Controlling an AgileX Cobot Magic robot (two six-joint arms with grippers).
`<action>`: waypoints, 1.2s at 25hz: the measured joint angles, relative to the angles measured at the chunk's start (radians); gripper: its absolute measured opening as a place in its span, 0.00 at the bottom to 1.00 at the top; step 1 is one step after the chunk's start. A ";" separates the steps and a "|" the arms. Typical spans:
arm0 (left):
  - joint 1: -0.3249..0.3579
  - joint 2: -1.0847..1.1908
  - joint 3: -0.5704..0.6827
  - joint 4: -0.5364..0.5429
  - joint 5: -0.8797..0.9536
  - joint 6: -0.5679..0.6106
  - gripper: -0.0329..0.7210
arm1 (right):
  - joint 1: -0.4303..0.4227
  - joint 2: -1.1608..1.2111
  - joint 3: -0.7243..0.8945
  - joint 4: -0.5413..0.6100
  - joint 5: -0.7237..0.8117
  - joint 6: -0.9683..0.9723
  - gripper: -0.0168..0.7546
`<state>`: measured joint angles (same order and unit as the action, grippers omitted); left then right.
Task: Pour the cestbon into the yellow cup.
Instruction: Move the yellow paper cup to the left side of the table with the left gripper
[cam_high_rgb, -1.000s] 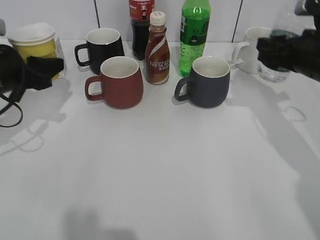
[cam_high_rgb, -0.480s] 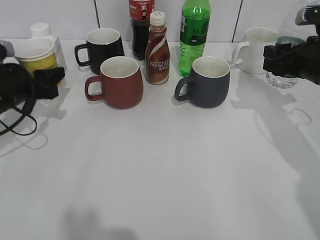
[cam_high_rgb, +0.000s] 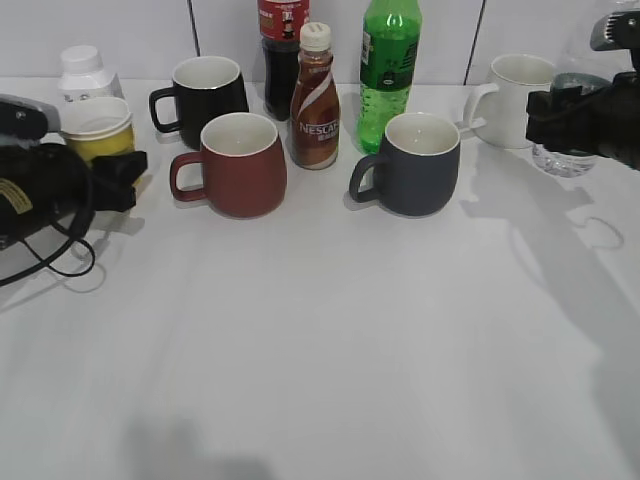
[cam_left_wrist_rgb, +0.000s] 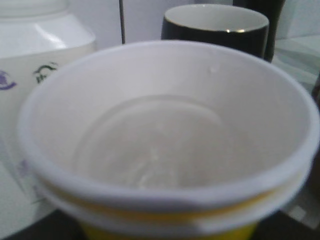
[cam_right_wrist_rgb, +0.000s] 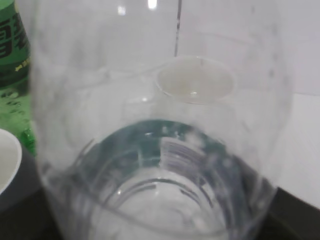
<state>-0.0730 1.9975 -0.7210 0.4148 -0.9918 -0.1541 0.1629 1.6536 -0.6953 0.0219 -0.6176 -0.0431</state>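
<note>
The yellow cup (cam_high_rgb: 98, 128), a small paper cup with a white rim, is held in my left gripper (cam_high_rgb: 95, 170) at the far left, above the table. In the left wrist view the yellow cup (cam_left_wrist_rgb: 165, 150) fills the frame and its white inside is empty. My right gripper (cam_high_rgb: 580, 105) is shut on the cestbon (cam_high_rgb: 565, 155), a clear bottle with a dark green band, at the far right, lifted off the table. In the right wrist view the cestbon (cam_right_wrist_rgb: 155, 150) fills the frame, its band showing through the clear wall.
A red mug (cam_high_rgb: 240, 165), a black mug (cam_high_rgb: 205, 90), a dark grey mug (cam_high_rgb: 415, 165) and a white mug (cam_high_rgb: 520, 90) stand at the back. A Nescafe bottle (cam_high_rgb: 315, 100), a cola bottle (cam_high_rgb: 282, 45) and a green soda bottle (cam_high_rgb: 388, 65) stand between them. A white jar (cam_high_rgb: 82, 72) is back left.
My left gripper has carried the yellow cup rightward and down, uncovering the white jar behind it. My right gripper with the cestbon shifted right and down a second ago, then held still.
</note>
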 joint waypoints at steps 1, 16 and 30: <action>0.000 0.005 -0.002 0.012 0.000 0.000 0.56 | 0.000 0.000 0.000 0.000 0.000 0.000 0.63; 0.000 0.053 -0.005 0.069 -0.032 0.004 0.72 | 0.000 0.000 0.001 0.000 0.000 -0.001 0.63; 0.000 -0.033 0.068 0.069 -0.011 0.004 0.74 | 0.000 0.125 0.001 0.000 -0.112 -0.002 0.63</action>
<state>-0.0730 1.9645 -0.6530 0.4841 -1.0025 -0.1505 0.1629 1.7789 -0.6942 0.0219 -0.7296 -0.0450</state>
